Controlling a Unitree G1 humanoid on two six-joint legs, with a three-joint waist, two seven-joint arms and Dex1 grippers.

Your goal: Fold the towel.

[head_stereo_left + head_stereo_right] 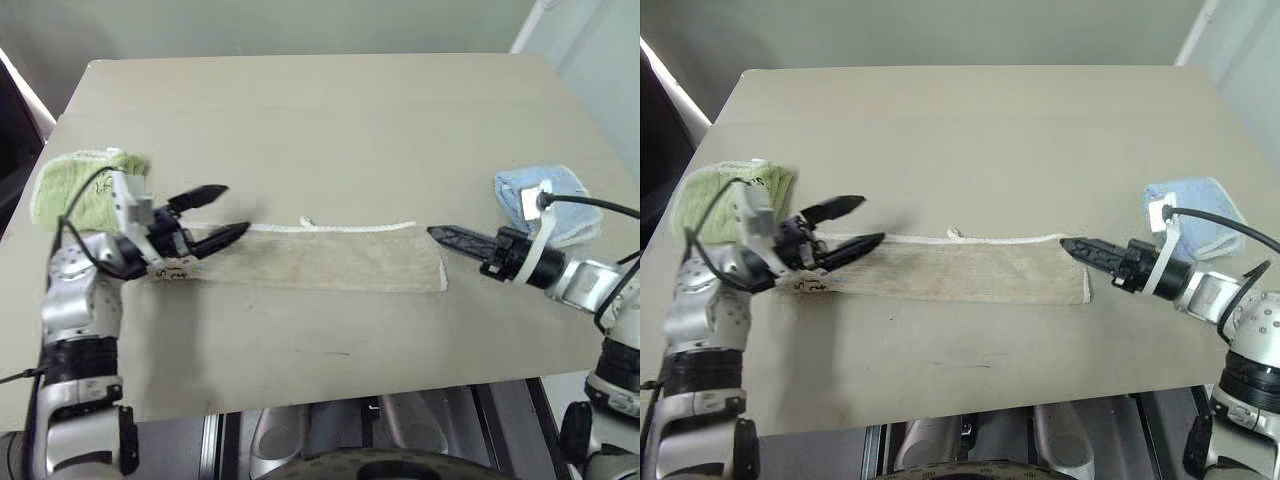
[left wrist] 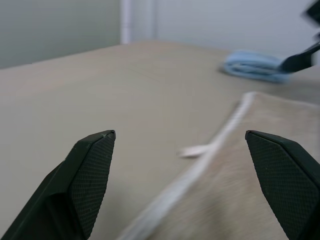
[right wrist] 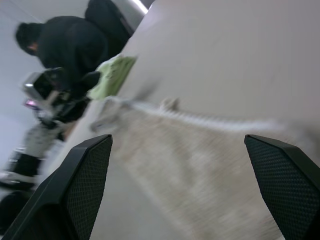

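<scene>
The towel (image 1: 320,258) lies on the table as a long, narrow beige strip with white corded edging along its far side and a small printed emblem at its left end. My left gripper (image 1: 235,208) hovers open just over that left end, its fingers (image 2: 92,170) spread wide with nothing between them. At the strip's right end my right gripper (image 1: 440,236) points toward the towel's corner, and the right wrist view shows its fingers (image 3: 285,170) wide apart and empty.
A folded light green towel (image 1: 90,185) sits at the table's left edge behind my left arm. A folded light blue towel (image 1: 545,200) lies at the right, behind my right wrist. The tan table (image 1: 320,120) stretches away behind the strip. A person in dark clothes (image 3: 65,40) stands beyond the left side.
</scene>
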